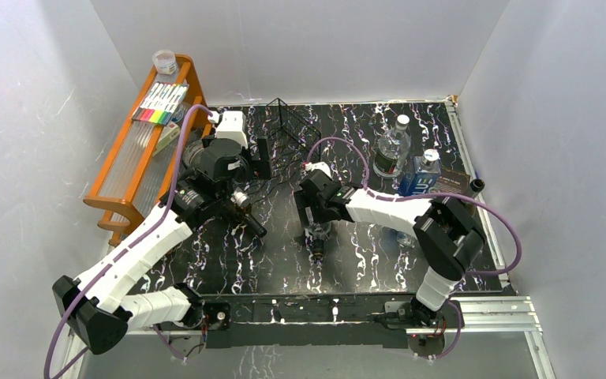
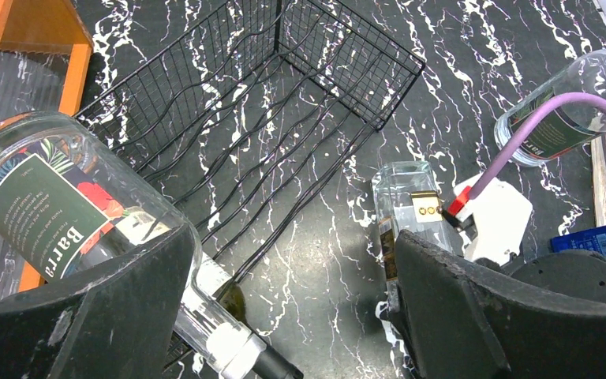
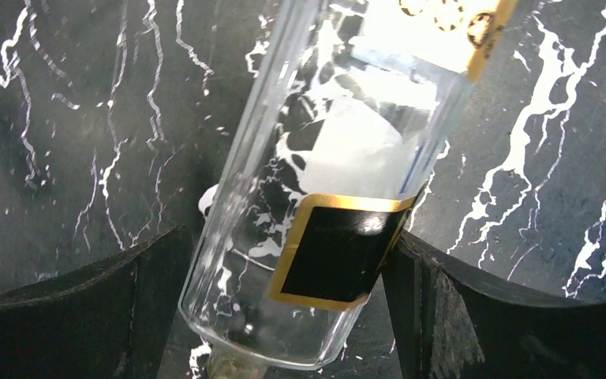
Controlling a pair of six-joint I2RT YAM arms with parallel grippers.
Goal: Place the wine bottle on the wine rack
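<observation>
The black wire wine rack (image 1: pixel 288 126) stands at the back centre; in the left wrist view its cradle wires (image 2: pixel 284 118) run toward me. A clear bottle with a green "Barra" label (image 2: pixel 47 205) lies tilted at the rack's near left edge, neck toward me, partly behind my left finger. My left gripper (image 2: pixel 292 245) (image 1: pixel 245 209) is open with nothing between its fingers. My right gripper (image 3: pixel 292 245) (image 1: pixel 316 221) is open around a clear square wine bottle with a black and gold label (image 3: pixel 323 197), neck down, to the right of the rack's near end (image 2: pixel 406 205).
An orange wooden shelf (image 1: pixel 126 166) with markers (image 1: pixel 158 103) and a small jar (image 1: pixel 164 61) stands at the left. A clear bottle (image 1: pixel 392 146), a blue-labelled bottle (image 1: pixel 422 174) and a dark card (image 1: pixel 454 181) stand at the back right. A purple cable (image 2: pixel 536 118) crosses the left wrist view.
</observation>
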